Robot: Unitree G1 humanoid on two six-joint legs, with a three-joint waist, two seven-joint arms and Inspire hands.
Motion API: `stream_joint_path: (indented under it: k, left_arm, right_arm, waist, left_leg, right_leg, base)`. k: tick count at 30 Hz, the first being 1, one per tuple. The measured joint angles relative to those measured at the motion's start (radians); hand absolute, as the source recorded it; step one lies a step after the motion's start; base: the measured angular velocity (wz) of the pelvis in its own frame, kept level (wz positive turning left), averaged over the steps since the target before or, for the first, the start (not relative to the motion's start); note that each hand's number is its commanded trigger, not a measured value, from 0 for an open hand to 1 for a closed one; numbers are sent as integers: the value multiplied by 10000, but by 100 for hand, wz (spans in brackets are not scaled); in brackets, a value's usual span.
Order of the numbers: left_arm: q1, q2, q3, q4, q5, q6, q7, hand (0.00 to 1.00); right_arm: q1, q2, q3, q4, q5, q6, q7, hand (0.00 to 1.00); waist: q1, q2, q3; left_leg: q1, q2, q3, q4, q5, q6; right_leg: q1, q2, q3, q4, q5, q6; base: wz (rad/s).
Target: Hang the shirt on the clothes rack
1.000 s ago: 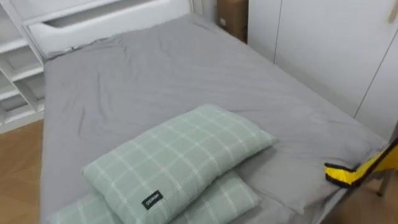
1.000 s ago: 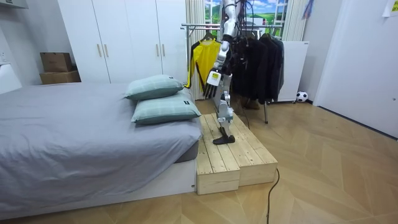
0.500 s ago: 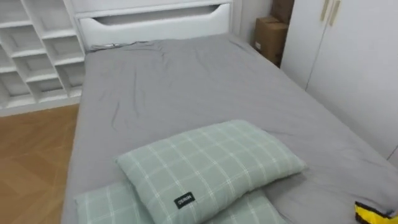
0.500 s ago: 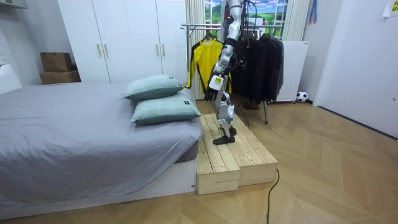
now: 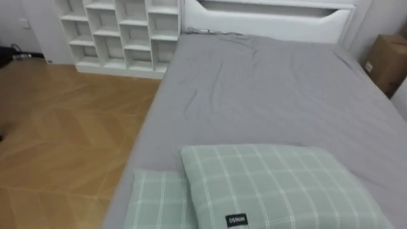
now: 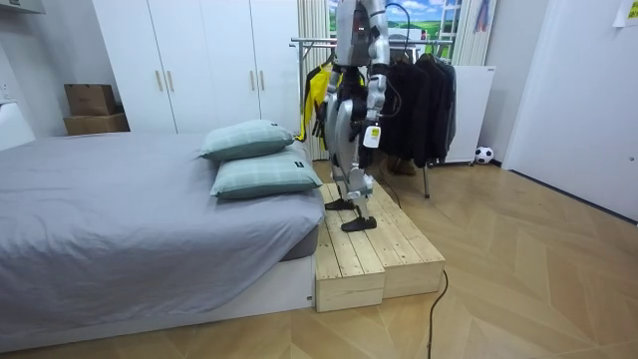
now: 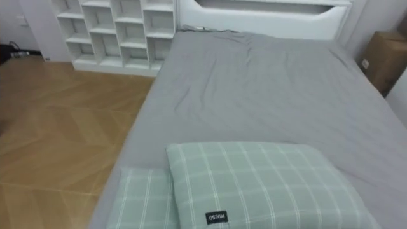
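The robot stands on the platform (image 6: 384, 254), at the end near the rack (image 6: 299, 42), body facing the bed (image 5: 267, 89). The platform butts against the bed's side by the pillows, and its other long edge drops to open floor on the room view's right.

The clothes are on the rack behind the robot. A yellow shirt (image 6: 313, 100) peeks out at its side, and the dark clothes (image 6: 419, 100) hang further to the room view's right.

The left hand (image 6: 371, 138) hangs low beside the hip. From this far off I cannot tell its grip, but it has hold of nothing. The right hand I cannot make out against the body.

From the head, the grey bed runs away to the headboard (image 5: 267, 13). Two checked pillows are stacked at the near end, the top pillow (image 5: 280, 184) overlapping the lower pillow (image 5: 159, 200), which reaches the bed's left edge. That edge slants up toward the shelf (image 5: 121, 32). Left of it lies bare floor (image 5: 63, 140), plenty of room there. A box (image 5: 386, 60) sits past the bed's right edge, near the headboard.
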Motion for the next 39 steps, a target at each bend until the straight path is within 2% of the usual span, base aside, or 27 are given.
stream_joint_path:
  k: [3,9,15,18,22,26,28,31,39]
  left_arm:
    - [-208,-53,-19,-5,-4,-14,81,0]
    - [-307,-153,-12,-14,90,-86,480,0]
    - [-340,-135,-21,-34,431,-94,764,0]
    - [-294,-131,-17,-50,461,-98,791,0]
    - [-209,-146,5,-50,445,-96,824,0]
    - [-120,-152,23,-66,438,-32,840,0]
    - [-64,-151,28,-263,440,45,836,0]
    - [54,-152,20,-480,449,61,830,0]
    - [-85,-136,-171,-502,657,20,830,0]
  right_arm:
    - [-12,7,190,102,-78,-29,-67,0]
    - [-158,71,295,439,-79,-43,-153,0]
    - [-202,71,346,510,-58,-41,77,0]
    - [-230,53,366,513,-63,-22,263,0]
    - [-243,52,365,656,109,50,522,0]
    - [-123,54,361,705,382,120,604,0]
    - [-115,53,346,728,544,274,663,0]
    - [-76,45,339,729,599,271,792,0]
    - [-113,17,339,708,556,240,932,0]
  waist:
    - [-46,0,36]
    - [-187,-64,17]
    - [-402,-118,18]
    - [-335,-138,-22]
    - [-271,-104,-19]
    - [-274,-114,-62]
    - [-277,-117,-54]
    - [-282,-130,-70]
    - [-338,-68,-63]
  left_leg:
    - [131,-18,-65,-187,27,-40]
    - [201,-43,-130,-336,42,-55]
    - [221,-67,-517,-323,56,-76]
    - [217,-65,-534,-331,65,-90]
    - [216,-62,-588,-333,67,-94]
    - [307,-72,-693,-330,70,-96]
    - [417,-71,-753,-354,69,-97]
    - [428,-69,-780,-355,70,-104]
    - [405,-61,-755,-348,106,-163]
  right_leg:
    - [152,17,-14,-147,-70,-15]
    - [178,11,67,-137,-96,10]
    - [344,15,2,-141,-112,35]
    - [364,25,-36,-140,-135,58]
    - [378,29,-78,-141,-152,53]
    - [517,16,-223,-155,-163,65]
    - [629,13,-227,-155,-214,69]
    - [665,17,-234,-158,-223,70]
    - [671,51,-93,-235,-221,64]
  base:
    - [7]
    - [1]
    - [16]
    - [9]
    - [3]
    - [9]
    - [5]
    - [6]
    - [0]
